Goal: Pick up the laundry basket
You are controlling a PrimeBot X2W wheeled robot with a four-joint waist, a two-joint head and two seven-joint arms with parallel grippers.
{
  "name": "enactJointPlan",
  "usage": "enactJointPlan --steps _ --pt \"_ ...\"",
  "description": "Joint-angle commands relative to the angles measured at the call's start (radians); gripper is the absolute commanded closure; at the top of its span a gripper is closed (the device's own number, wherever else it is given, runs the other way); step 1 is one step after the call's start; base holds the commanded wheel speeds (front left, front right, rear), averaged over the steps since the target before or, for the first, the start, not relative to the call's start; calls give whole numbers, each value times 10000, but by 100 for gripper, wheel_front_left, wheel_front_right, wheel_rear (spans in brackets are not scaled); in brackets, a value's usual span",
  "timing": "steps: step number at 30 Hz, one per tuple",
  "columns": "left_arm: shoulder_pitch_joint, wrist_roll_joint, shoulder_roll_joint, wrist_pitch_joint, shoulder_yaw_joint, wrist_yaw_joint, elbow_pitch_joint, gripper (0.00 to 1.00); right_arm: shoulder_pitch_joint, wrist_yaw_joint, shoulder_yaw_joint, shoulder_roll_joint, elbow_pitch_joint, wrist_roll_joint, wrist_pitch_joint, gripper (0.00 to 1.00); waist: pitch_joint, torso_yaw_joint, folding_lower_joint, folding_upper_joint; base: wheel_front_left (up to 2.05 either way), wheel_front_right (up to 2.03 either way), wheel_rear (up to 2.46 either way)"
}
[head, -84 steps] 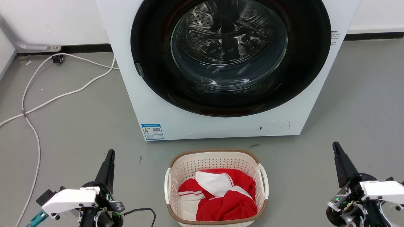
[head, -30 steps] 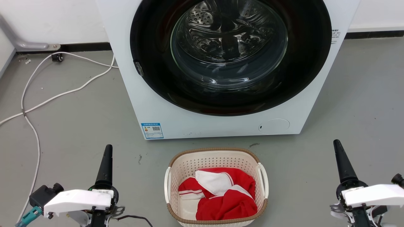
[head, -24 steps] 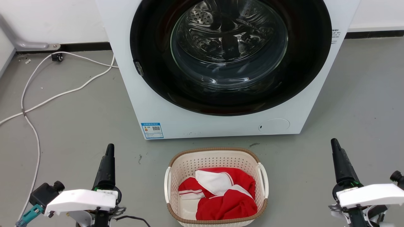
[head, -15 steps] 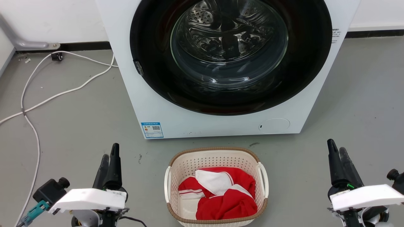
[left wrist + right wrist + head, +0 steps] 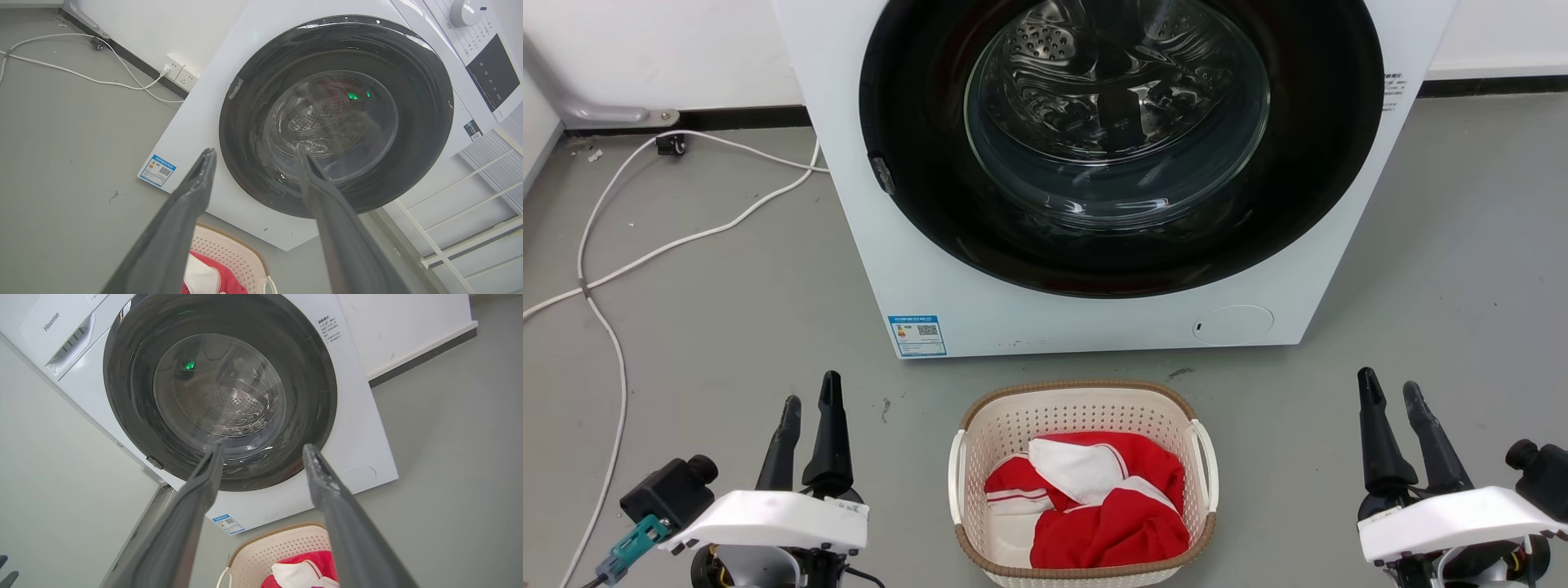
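Observation:
The laundry basket (image 5: 1086,415) stands on the grey floor in front of the washing machine, cream-white and perforated, with a brown rim and white side handles. Red and white clothes (image 5: 1103,506) lie in it. My left gripper (image 5: 810,389) is open to the left of the basket, fingers pointing at the machine, nothing between them. To the basket's right my right gripper (image 5: 1387,379) is open and empty too. Both stand well apart from the handles. The left wrist view has the basket (image 5: 233,255) at its lower edge. The right wrist view has the basket (image 5: 286,543) at its lower edge.
A white washing machine (image 5: 980,310) with a shut round glass door stands right behind the basket. White cables (image 5: 613,269) trail over the floor at the left to a wall socket (image 5: 179,73). A white rack (image 5: 470,228) stands beside the machine.
Both grippers have gone from shut to open, their fingers spreading apart. Both wrists have turned a lot and moved slightly inward. The basket has stayed put.

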Motion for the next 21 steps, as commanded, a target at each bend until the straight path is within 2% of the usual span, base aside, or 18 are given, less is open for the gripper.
enactJointPlan --steps 1,21 --pt "13 254 41 -96 -14 38 -181 0 -56 0 31 -42 -192 -309 -83 0 2 2 -1 0 0 0 0" --pt "219 2355 46 -636 -258 161 -416 0 195 0 195 -53 -709 -2638 -632 0 48 39 -1 0 0 0 0"
